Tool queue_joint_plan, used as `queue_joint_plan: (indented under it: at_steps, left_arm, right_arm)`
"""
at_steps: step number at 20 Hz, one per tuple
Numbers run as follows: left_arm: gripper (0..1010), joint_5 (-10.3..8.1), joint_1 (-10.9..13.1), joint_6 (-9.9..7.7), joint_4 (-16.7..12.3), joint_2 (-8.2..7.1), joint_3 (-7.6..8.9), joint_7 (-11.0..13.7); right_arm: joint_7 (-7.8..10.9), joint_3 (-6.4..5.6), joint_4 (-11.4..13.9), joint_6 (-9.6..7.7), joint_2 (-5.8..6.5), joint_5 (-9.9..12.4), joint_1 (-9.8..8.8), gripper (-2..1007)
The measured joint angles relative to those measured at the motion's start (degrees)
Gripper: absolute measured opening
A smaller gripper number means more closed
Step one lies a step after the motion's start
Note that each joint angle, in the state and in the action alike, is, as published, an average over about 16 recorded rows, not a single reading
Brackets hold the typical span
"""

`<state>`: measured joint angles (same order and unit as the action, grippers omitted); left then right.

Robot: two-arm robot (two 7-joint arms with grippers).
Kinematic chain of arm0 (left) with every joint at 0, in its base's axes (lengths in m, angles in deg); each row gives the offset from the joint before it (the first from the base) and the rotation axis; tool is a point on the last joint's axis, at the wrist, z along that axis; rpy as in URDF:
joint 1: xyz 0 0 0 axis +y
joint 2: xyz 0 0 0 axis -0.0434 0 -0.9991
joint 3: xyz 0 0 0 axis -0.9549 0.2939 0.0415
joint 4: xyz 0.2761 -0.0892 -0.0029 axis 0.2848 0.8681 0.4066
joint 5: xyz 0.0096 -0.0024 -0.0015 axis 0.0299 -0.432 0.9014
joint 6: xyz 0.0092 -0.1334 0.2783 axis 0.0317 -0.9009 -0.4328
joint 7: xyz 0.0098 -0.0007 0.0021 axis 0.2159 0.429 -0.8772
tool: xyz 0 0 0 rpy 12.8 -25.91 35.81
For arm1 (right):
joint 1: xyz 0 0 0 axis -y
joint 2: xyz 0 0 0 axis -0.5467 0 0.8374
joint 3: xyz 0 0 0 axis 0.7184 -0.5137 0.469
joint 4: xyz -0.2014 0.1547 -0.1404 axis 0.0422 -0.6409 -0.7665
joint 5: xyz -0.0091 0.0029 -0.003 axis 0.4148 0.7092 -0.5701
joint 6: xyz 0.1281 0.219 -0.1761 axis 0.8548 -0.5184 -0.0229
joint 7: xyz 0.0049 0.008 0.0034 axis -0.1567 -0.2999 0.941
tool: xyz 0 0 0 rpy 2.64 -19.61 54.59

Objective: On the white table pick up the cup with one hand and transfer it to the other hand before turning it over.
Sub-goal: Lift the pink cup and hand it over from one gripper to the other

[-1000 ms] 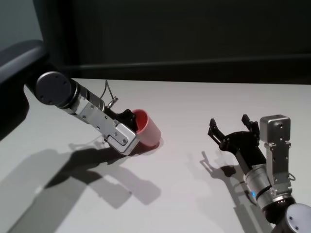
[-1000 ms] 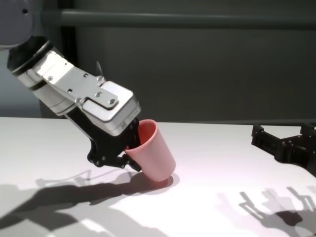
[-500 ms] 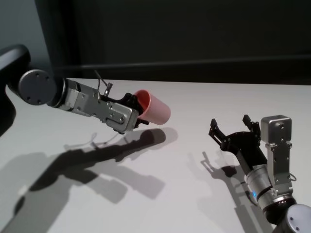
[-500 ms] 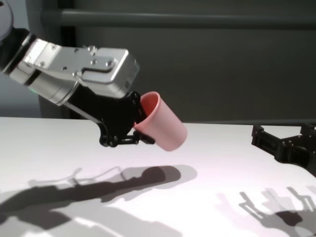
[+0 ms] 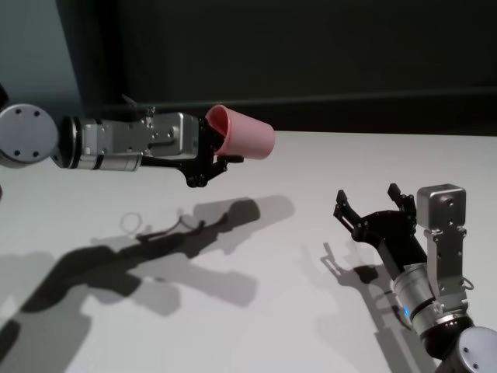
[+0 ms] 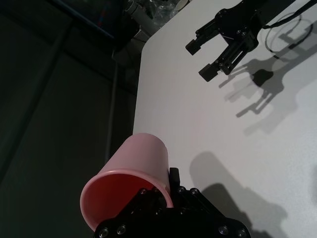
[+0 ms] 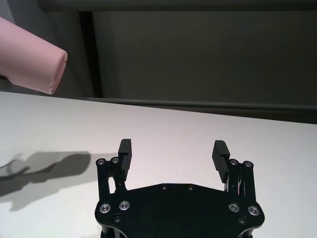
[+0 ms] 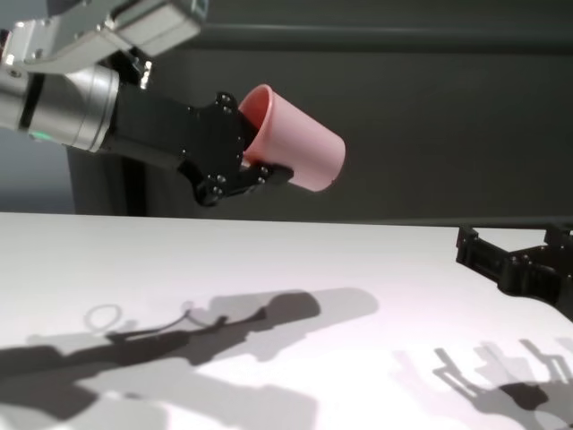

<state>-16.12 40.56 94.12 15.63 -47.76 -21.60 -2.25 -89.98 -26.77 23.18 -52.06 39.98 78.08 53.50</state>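
Honestly a lot is cut off for me here. In the right wrist view the cup runs off the upper left edge, so I only get its base end. In the chest view the right gripper slides off the right edge, one finger barely in. In the left wrist view the left gripper covers the cup's lower rim, one fingertip showing beside it.

no readable text, labels or numbers anywhere
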Motion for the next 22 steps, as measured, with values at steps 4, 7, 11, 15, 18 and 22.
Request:
queue_joint_plan:
  at_steps: [4,7,11,15,18,22]
  left_arm:
    - [40,-5.81,2.1,-2.1,-1.0,0.33,3.37,-0.3]
    - [40,-9.97,3.5,-3.57,-1.6,0.91,5.55,-0.3]
    - [40,-14.95,5.0,-5.33,-2.1,1.93,7.83,0.0]
    - [40,-19.32,6.2,-6.87,-2.4,2.99,9.48,0.5]
    - [40,-22.17,6.8,-7.9,-2.4,3.71,10.32,1.0]
    - [40,-25.21,7.3,-8.94,-2.2,4.49,10.95,1.7]
  right_arm:
    - [0.0,0.0,0.0,0.0,0.0,0.0,0.0,1002]
    - [0.0,0.0,0.0,0.0,0.0,0.0,0.0,1002]
    - [0.0,0.0,0.0,0.0,0.0,0.0,0.0,1002]
    - [0.0,0.0,0.0,0.0,0.0,0.0,0.0,1002]
    - [0.0,0.0,0.0,0.0,0.0,0.0,0.0,1002]
    - [0.0,0.0,0.0,0.0,0.0,0.0,0.0,1002]
